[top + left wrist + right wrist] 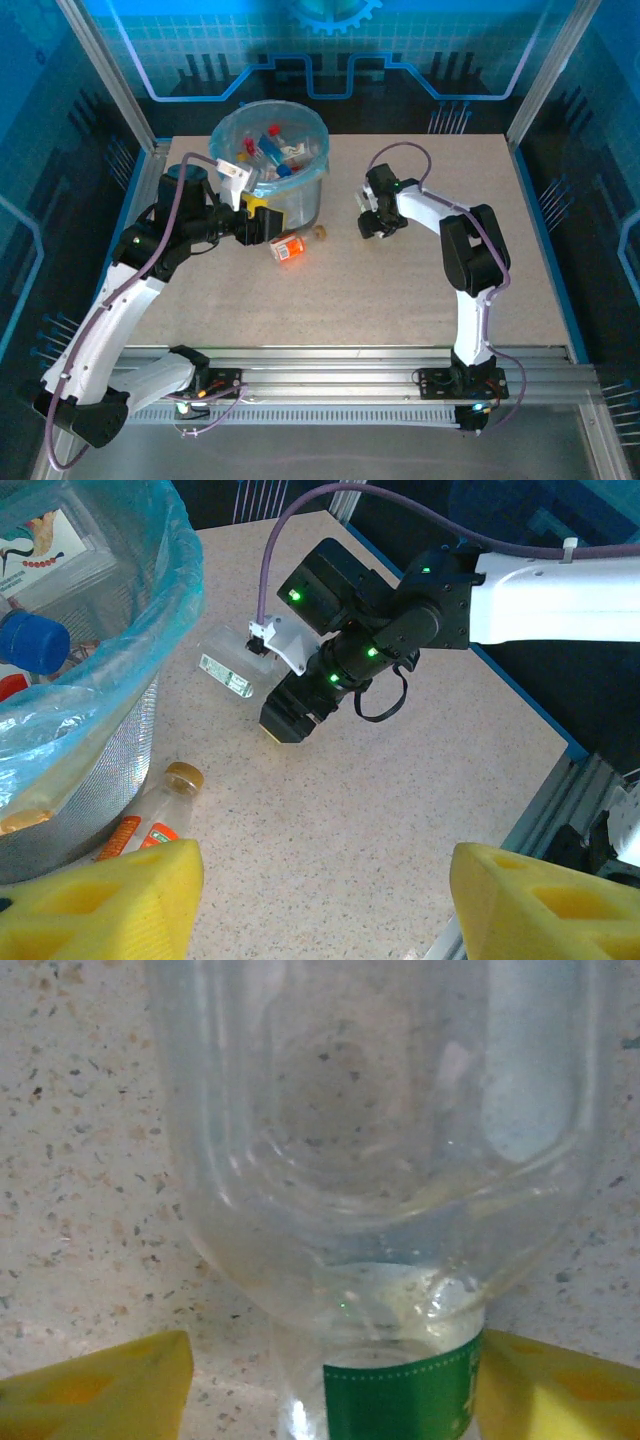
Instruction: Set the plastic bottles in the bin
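Note:
The bin (300,200), grey with a light-blue bag, stands at the back left and holds several plastic bottles (270,150). Its wall (90,780) is at the left of the left wrist view. A clear bottle with an orange label (288,247) and brown cap (184,776) lies at its foot. My left gripper (262,222) hovers beside it, open and holding nothing, its pads (120,900) wide apart. My right gripper (372,228) is low over a clear bottle with a green label (400,1400). It is open: the right pad (560,1390) touches the bottle, the left pad (100,1390) stands off.
Speckled beige tabletop (400,290) runs to the front and right of the bin. The right arm (520,590) reaches across the left wrist view, with the table's metal edge (560,780) beyond it.

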Tool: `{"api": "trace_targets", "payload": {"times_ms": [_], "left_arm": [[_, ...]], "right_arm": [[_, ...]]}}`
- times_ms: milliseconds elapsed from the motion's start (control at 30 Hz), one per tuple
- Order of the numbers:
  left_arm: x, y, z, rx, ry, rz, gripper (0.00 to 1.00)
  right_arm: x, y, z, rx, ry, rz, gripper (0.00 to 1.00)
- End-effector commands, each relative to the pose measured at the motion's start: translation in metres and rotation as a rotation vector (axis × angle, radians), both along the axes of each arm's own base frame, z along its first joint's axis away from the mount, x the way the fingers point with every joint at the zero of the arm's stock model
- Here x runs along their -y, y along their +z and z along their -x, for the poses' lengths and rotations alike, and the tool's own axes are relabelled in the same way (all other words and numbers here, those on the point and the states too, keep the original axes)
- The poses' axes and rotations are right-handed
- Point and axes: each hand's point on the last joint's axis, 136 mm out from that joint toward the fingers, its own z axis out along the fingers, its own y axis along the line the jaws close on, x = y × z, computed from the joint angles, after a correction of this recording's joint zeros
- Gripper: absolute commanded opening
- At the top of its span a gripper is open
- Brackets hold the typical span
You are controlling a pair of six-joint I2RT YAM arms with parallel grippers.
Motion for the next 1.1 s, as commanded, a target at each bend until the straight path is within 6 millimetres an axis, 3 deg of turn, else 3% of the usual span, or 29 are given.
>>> {"api": "trace_targets", "payload": {"times_ms": [0, 333, 467, 767, 933, 1067], "left_arm": [[-0.001, -0.007, -0.001, -0.003, 0.009, -0.014, 0.66], [0.000, -0.004, -0.004, -0.007, 0.020, 0.005, 0.65], [0.002, 0.005, -0.005, 0.008, 0.019, 0.028, 0.66], [0.009, 0.043, -0.023, 0.052, 0.061, 0.153, 0.70], [0.021, 0.064, -0.028, 0.052, 0.028, 0.272, 0.76], [0.039, 0.067, -0.027, -0.002, -0.060, 0.347, 0.77]], "right_arm": [[0.001, 0.010, 0.005, 0.001, 0.015, -0.025, 0.64], [0.006, 0.017, 0.018, -0.007, 0.035, -0.029, 0.38], [0.007, 0.031, 0.028, 0.009, 0.027, -0.059, 0.35], [0.009, 0.096, 0.069, 0.185, 0.014, -0.206, 0.33], [-0.009, 0.147, 0.102, 0.340, 0.091, -0.391, 0.31], [-0.026, 0.188, 0.129, 0.467, 0.186, -0.532, 0.28]]}}
